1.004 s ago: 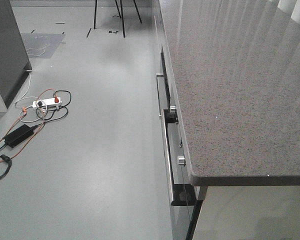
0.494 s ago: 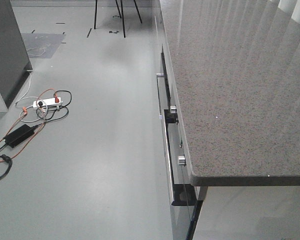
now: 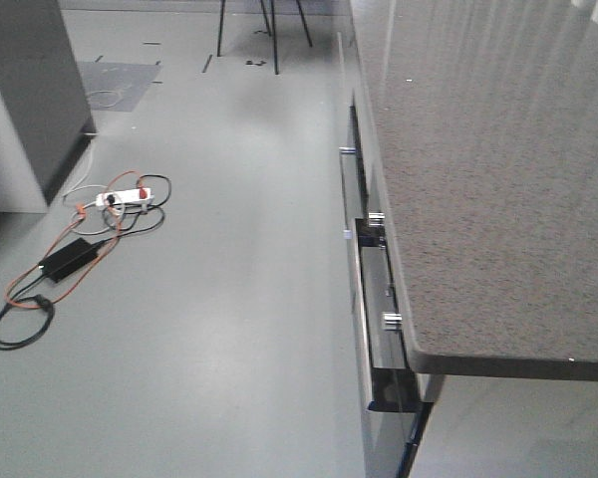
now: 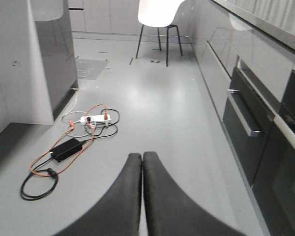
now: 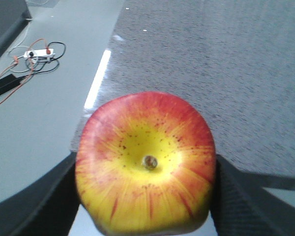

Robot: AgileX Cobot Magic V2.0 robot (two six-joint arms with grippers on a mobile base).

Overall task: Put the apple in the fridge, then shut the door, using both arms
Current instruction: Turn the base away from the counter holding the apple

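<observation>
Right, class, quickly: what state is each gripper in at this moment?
Left gripper: closed, fingers pressed together, nothing held.
Right gripper: closed on the apple.

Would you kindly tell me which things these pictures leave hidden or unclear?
- The fridge: left wrist view, top cut off by the frame edge; no view shows its inside or whether it stands open.
- The apple: right wrist view, far side turned away; it covers where the right claw touches it.
- Front view: the left claw and the right one lie outside the frame.
</observation>
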